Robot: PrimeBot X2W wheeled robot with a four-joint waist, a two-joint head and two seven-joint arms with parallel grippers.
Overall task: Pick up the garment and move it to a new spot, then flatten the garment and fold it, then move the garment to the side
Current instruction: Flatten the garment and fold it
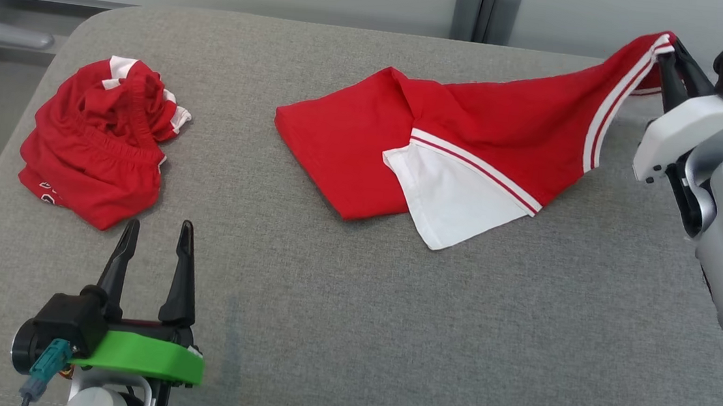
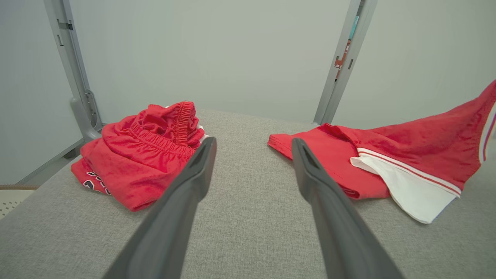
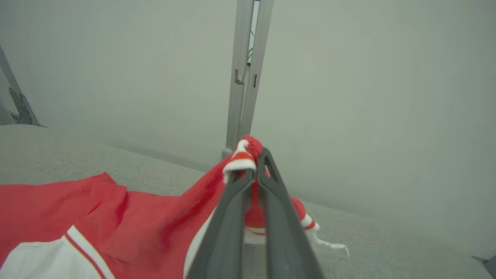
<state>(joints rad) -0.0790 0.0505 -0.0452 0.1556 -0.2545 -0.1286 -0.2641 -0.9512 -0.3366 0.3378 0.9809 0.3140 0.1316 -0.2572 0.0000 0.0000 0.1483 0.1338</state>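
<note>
My right pincer (image 1: 672, 52) is clamped on a striped corner of the red-and-white garment (image 1: 492, 126), lifted far right. The rest drapes across the bench (image 1: 350, 333). My left pincer (image 1: 158, 231) gapes empty, near left, beside crumpled red shorts (image 1: 98, 147).

Left jaws spread apart; right jaws clamped together.
</note>
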